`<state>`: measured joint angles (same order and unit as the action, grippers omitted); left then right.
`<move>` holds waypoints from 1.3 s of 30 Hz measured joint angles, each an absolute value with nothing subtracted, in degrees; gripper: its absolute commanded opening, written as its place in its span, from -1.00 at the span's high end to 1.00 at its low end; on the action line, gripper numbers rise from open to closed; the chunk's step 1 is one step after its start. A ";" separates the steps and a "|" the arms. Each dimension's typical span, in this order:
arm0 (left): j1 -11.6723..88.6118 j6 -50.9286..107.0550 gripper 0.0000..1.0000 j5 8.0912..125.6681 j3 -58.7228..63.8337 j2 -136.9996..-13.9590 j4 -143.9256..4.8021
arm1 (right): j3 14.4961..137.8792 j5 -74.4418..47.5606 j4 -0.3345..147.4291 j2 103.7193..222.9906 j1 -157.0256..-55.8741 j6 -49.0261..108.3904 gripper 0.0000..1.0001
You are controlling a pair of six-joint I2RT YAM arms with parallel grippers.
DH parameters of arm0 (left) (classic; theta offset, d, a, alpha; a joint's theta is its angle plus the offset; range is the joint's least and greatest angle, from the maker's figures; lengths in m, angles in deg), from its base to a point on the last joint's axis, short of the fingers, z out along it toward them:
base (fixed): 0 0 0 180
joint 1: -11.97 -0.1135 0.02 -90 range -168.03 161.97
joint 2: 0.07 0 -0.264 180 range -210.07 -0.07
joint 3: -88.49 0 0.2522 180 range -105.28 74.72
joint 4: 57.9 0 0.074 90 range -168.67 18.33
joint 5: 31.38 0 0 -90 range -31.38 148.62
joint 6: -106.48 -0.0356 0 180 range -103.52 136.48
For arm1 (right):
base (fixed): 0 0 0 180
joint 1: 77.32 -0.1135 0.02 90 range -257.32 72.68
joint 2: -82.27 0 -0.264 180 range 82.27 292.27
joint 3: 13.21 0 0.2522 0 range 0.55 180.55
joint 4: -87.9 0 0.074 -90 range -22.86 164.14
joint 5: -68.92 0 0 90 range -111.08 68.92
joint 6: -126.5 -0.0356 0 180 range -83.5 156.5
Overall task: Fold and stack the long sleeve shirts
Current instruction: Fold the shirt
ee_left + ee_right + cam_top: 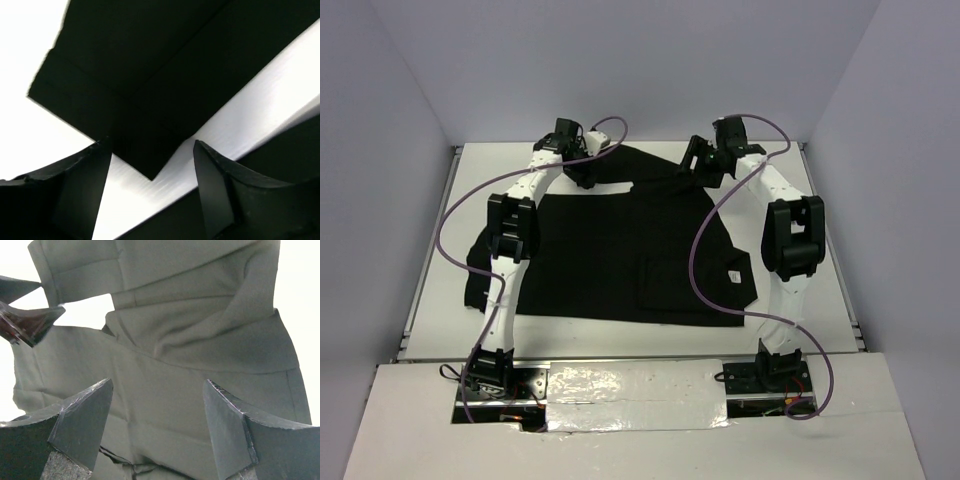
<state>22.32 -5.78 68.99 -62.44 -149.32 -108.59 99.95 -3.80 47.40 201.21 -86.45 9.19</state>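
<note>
A black long sleeve shirt (620,255) lies spread over the middle of the white table, with a small white tag (732,277) near its right edge. My left gripper (582,172) is open and empty above the shirt's far left edge; its wrist view shows a corner of the shirt (150,80) on the table between the fingers (85,185). My right gripper (698,170) is open and empty above the shirt's far right part; its wrist view shows folded fabric (190,360) below the fingers (85,420).
The white table (820,200) has raised rails at its left and right edges and grey walls behind. Purple cables loop from both arms over the shirt. The left gripper's fingertip (30,322) shows in the right wrist view.
</note>
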 measured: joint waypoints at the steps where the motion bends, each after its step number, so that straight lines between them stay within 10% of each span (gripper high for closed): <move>1: 22.32 -5.65 -0.31 69.99 -62.44 -149.37 -108.79 | 100.12 -3.85 47.44 201.17 -86.45 9.30 -0.58; 2: 22.32 -5.65 0.95 71.24 -62.44 -149.48 -109.10 | 100.32 -3.93 47.40 201.06 -86.45 9.38 -0.58; 3: 22.30 -5.14 1.00 72.40 -62.44 -149.54 -109.27 | 100.36 -4.00 47.40 200.88 -86.45 9.41 -0.58; 24: 18.63 3.14 1.00 85.38 -53.78 -137.08 -104.07 | 98.00 -4.04 48.36 192.42 -89.81 8.81 -0.50; 39: 24.22 1.46 1.00 92.55 -38.31 -117.85 -109.69 | 84.80 3.21 67.47 187.70 -101.66 -22.88 -0.57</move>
